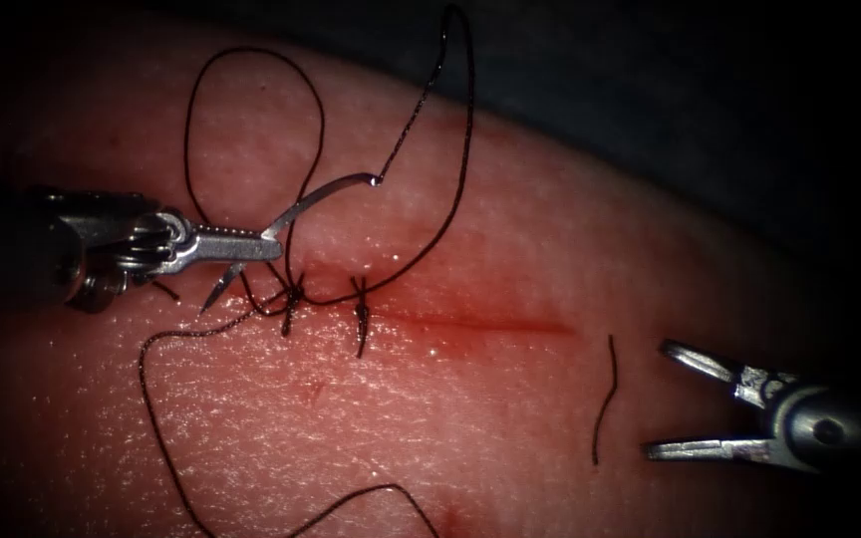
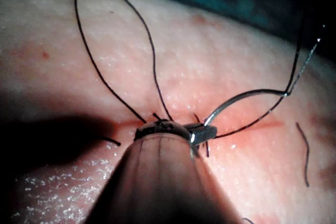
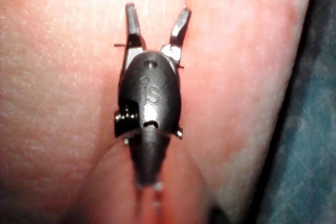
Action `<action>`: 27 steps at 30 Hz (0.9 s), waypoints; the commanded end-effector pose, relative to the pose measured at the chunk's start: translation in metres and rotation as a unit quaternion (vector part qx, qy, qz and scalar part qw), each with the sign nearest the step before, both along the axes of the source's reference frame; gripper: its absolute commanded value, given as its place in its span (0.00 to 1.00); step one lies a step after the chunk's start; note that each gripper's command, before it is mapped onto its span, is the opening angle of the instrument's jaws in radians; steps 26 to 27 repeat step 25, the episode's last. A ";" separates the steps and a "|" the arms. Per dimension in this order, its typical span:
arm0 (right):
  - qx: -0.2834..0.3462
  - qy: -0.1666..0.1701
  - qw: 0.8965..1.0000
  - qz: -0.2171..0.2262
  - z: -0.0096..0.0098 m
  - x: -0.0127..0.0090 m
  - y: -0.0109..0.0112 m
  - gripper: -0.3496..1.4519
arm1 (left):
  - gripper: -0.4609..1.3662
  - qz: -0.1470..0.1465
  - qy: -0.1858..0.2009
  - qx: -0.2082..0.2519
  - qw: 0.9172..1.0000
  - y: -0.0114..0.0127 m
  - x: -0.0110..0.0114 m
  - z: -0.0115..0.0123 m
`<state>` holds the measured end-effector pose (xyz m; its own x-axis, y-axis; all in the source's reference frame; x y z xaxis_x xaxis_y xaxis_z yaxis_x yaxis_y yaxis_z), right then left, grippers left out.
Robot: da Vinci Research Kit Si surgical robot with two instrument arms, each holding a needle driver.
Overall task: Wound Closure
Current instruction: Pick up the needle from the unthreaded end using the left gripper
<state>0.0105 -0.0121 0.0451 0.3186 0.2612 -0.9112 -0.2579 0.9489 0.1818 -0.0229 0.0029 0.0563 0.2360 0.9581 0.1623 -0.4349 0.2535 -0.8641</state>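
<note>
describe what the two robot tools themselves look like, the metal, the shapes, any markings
The left tool is silvery metal: a round shaft, a jointed wrist with a coiled part, and narrow jaws with ridged inner faces. The right tool has the same silvery build, a round pivot pin and slim tapering jaws. Up close, the right tool looks dark, with a small hole and a faint raised mark on its rounded housing.

Both tools bare metal: left tool (image 1: 269, 246) brushed grey with ridged jaws clamped on the needle (image 1: 323, 194), right tool (image 1: 655, 399) shiny, jaws apart, holding nothing. Needle thin polished steel, glinting, up off the tissue (image 1: 510, 418). Tissue moist, pebbly, pale pink, glossy with red fluid (image 1: 470, 324) along the cut (image 1: 530, 326). Thread (image 1: 251, 60) dark, matt, a bit fuzzy at the knots (image 1: 361, 304) on the cut. Cut end of thread (image 1: 605, 399) just right of the cut, same dull black.
</note>
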 end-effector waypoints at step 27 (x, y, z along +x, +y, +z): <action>0.043 0.013 0.999 0.026 0.0005 0.0005 0.0007 0.72 | 0.06 -0.113 -0.081 0.021 0.990 -0.0006 -0.0016 -0.0033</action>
